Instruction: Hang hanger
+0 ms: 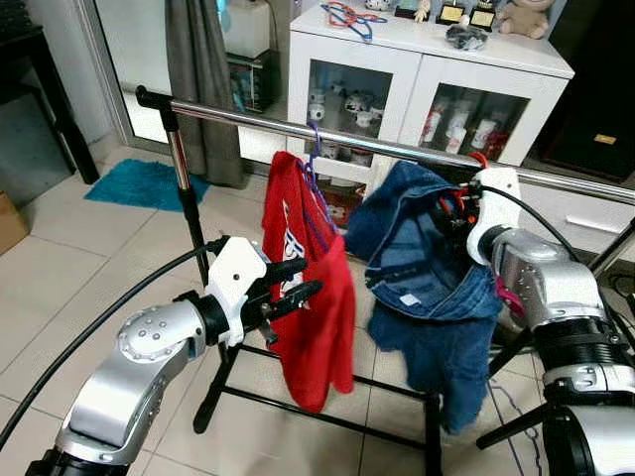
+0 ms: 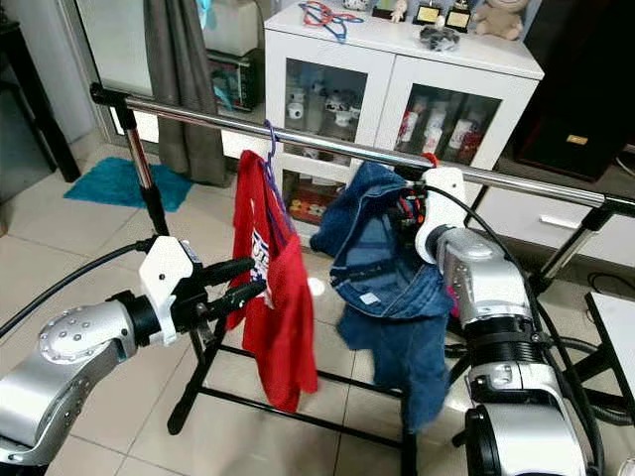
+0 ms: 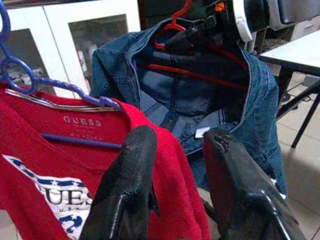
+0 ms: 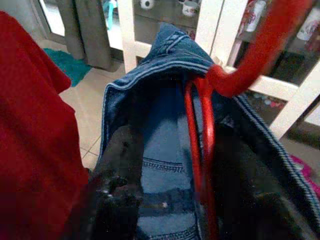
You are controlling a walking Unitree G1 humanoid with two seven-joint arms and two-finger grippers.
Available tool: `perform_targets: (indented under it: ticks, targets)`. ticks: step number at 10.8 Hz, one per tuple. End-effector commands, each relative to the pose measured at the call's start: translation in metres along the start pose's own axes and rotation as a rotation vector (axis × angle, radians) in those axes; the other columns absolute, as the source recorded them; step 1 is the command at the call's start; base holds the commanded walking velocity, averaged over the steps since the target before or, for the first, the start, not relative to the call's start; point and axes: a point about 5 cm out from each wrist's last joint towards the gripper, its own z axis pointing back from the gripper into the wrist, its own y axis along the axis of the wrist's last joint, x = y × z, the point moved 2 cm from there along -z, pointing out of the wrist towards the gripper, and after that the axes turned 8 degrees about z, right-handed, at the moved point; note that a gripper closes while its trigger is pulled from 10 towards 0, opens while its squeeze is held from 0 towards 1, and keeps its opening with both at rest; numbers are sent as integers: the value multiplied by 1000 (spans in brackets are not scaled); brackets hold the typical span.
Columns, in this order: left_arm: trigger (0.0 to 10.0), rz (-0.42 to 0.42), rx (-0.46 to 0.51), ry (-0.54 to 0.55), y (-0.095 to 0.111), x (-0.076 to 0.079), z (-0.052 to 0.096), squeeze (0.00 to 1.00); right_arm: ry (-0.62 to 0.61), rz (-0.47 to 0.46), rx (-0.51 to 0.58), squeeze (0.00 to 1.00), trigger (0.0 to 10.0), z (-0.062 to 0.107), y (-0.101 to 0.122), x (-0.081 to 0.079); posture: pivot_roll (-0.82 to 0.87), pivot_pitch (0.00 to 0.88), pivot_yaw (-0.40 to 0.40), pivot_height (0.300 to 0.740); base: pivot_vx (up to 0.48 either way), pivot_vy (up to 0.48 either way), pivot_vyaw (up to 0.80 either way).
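red hanger (image 4: pixel 202 150) carrying the denim jacket (image 1: pixel 427 268) is between the right gripper's open fingers just below the rail (image 1: pixel 397 149); left gripper (image 3: pixel 175 185), fingers spread and holding nothing, hovers beside the hung red shirt (image 1: pixel 313 297); left wrist view reveals the shirt's purple hanger (image 3: pixel 60 87).

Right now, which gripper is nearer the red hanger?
Right. The right gripper is open around the red hanger inside the denim jacket; the left gripper is apart, open, at the red shirt.
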Motion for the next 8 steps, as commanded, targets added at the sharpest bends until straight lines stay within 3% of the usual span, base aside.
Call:
perform_targets:
  ticks: [1,8]
  targets:
    - [10000,-12,3,-30,4,5,-3,0,0,-22,-11,0,0,-1,2,2,-23,0,-73,740,0,0,0]
    - [10000,-27,-1,-18,2,3,-3,0,-25,-39,16,0,0,-6,4,0,-15,0,-77,740,0,0,0]
